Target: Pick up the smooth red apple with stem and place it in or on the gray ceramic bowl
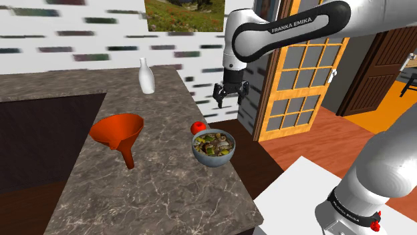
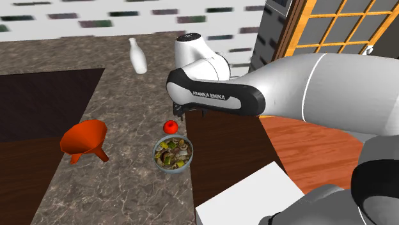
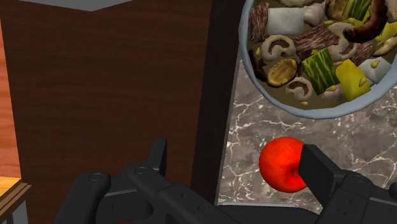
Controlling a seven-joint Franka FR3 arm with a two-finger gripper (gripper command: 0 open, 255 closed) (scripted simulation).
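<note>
- Both jaws of the gripper [image 1: 230, 102] stand apart, released and clasping nothing. It hangs in the air over the worktop's [image 1: 167, 193] door-side edge.
- Seen from the wrist, the gripper [image 3: 238, 167] straddles that edge: one finger is over dark wood panelling, the other over the red apple [image 3: 283, 164].
- The apple [image 1: 198, 127] rests on the marbled worktop close to that edge, just beside the grey bowl [image 1: 214, 163], with a narrow strip of stone between them.
- The bowl [image 3: 321, 114] is full of chopped food.
- Farther in lie an orange funnel [image 1: 119, 133] on its side and a white bottle [image 1: 146, 75] upright near the white brick wall.
- An orange-framed glazed door [image 1: 301, 73] stands past the edge, above a wooden floor.
- One finger covers part of the apple. Its stem is hard to make out, and the bowl is cut off in the wrist view.
- Bare stone lies between funnel and bowl.
</note>
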